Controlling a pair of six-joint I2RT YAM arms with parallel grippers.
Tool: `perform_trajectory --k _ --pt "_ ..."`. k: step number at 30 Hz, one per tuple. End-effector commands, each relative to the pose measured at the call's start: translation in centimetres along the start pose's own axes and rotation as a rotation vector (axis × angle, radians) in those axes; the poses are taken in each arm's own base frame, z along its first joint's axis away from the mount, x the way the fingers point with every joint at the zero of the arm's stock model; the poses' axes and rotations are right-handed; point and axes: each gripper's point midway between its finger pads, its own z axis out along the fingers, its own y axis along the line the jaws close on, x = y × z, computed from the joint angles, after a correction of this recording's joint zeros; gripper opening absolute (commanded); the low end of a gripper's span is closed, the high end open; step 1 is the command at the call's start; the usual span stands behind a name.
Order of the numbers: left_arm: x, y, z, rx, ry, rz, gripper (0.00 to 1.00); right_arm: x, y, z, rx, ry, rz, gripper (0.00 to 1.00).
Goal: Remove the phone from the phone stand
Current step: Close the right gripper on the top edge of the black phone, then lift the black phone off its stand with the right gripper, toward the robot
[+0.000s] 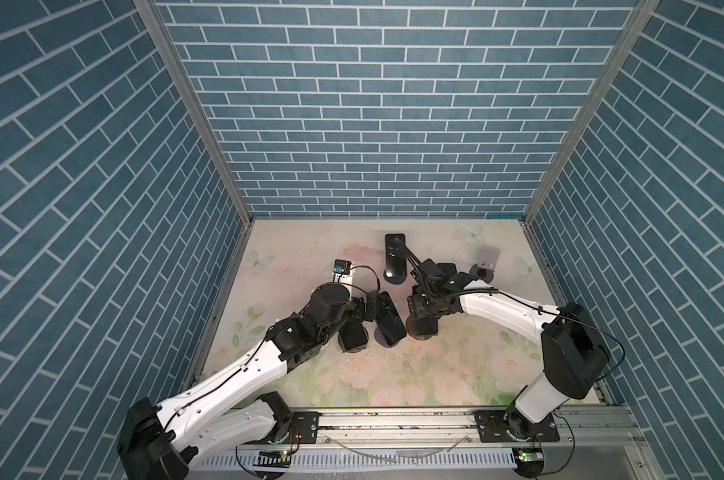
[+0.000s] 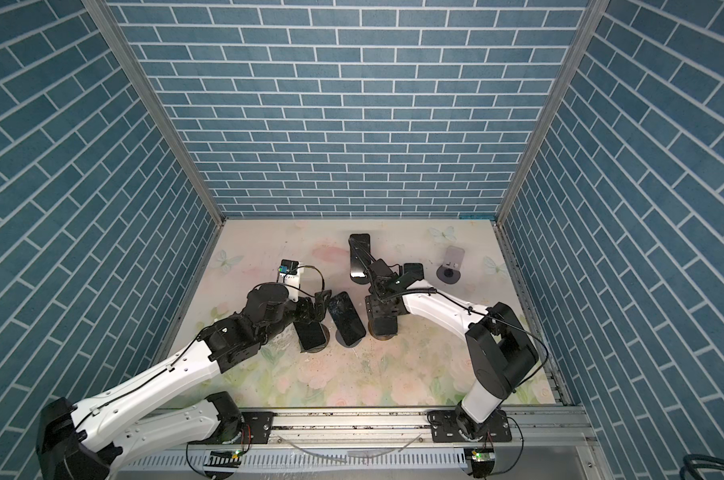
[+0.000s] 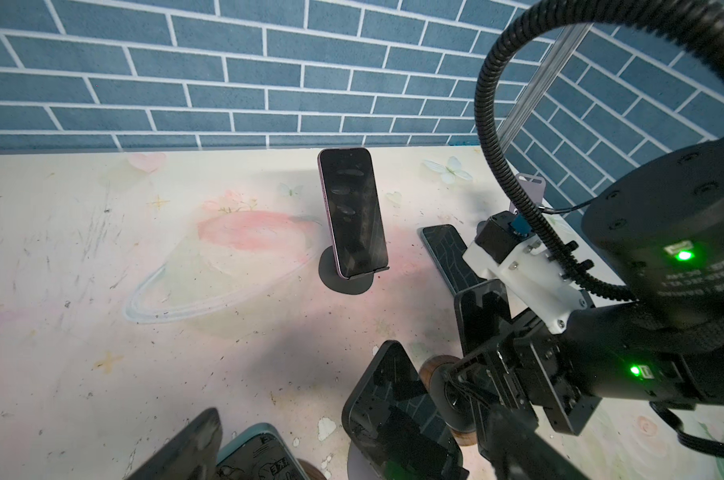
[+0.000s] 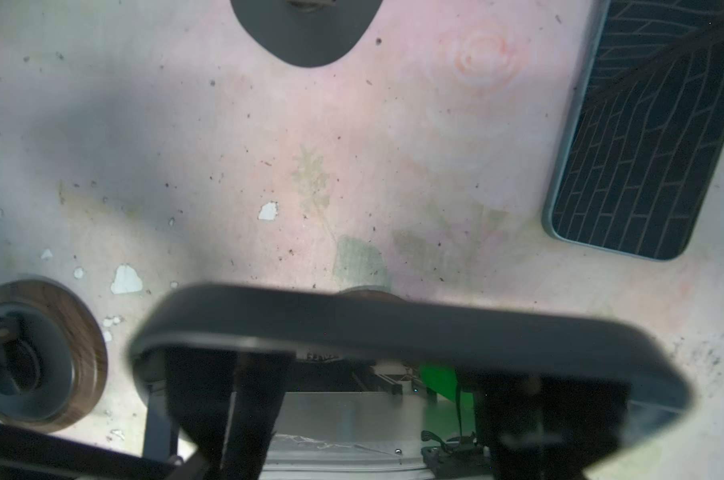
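Right gripper point(image 4: 389, 407), closure on phone point(image 4: 393, 328) at its fingertips point(image 4: 227, 399) indiscernible: clamp squarely, lift straight off stand point(image 1: 419, 332) beneath; left gripper point(image 2: 318, 307) agape.

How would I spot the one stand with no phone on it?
Follow the blue brick back wall down to the far right corner of the table. The empty stand sits there by a painted butterfly. Its pale grey plate is bare, while the other stands hold dark phones.
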Motion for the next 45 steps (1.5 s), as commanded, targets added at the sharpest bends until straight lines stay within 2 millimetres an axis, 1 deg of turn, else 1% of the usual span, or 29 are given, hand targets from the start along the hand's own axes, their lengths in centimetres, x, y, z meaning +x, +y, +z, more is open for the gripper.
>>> perform_trajectory --k 1,4,9,13,16,18,21,23,27,29,32,35,40,45 --pt "-0.6 0.1 -0.4 -0.013 -0.017 0.028 1.0 -0.9 0.0 -1.0 0.023 -0.013 0.017 0.7" --pt "-1.1 0.1 -0.5 -0.017 -0.028 0.037 1.0 -1.1 0.2 -1.6 0.013 -0.021 0.016 0.62" --pt "-1.5 0.0 -0.5 -0.021 -0.036 0.051 1.0 -2.0 0.7 -3.3 -0.012 -0.049 0.014 0.58" --pt "-1.5 0.1 -0.4 -0.023 -0.033 0.055 1.0 -3.5 0.7 -5.7 -0.02 -0.106 0.013 0.58" --pt "-1.5 0.1 -0.5 -0.024 -0.033 0.055 1.0 -4.5 -0.1 -7.5 0.003 -0.145 0.016 0.58" --pt "-1.4 0.1 -0.5 -0.025 -0.031 0.056 1.0 -4.8 -0.9 -8.3 0.019 -0.155 0.023 0.58" --pt "-1.3 0.2 -0.5 -0.027 -0.029 0.056 1.0 -4.9 -2.7 -9.1 0.046 -0.162 0.044 0.58" --pt "-1.2 0.3 -0.5 -0.03 -0.027 0.055 1.0 -4.7 -4.4 -9.2 0.071 -0.159 0.075 0.58" --pt "-1.0 0.3 -0.3 -0.033 -0.022 0.054 1.0 -3.3 -8.0 -8.5 0.107 -0.134 0.151 0.57" --pt "-0.8 0.3 -0.2 -0.034 -0.017 0.054 1.0 -2.2 -9.6 -7.7 0.135 -0.108 0.177 0.57" --pt "-0.6 0.4 0.0 -0.037 -0.01 0.053 1.0 -0.6 -11.3 -6.3 0.174 -0.062 0.189 0.57" --pt "-0.2 0.4 0.2 -0.038 -0.003 0.041 1.0 0.7 -11.9 -4.7 0.184 -0.023 0.18 0.57" --pt "0.4 0.5 0.5 -0.034 0.007 0.021 1.0 2.6 -11.9 -2.2 0.178 0.046 0.174 0.57" --pt "0.4 0.5 0.5 -0.037 0.006 0.023 1.0 3.9 -11.9 -0.3 0.175 0.095 0.178 0.57"
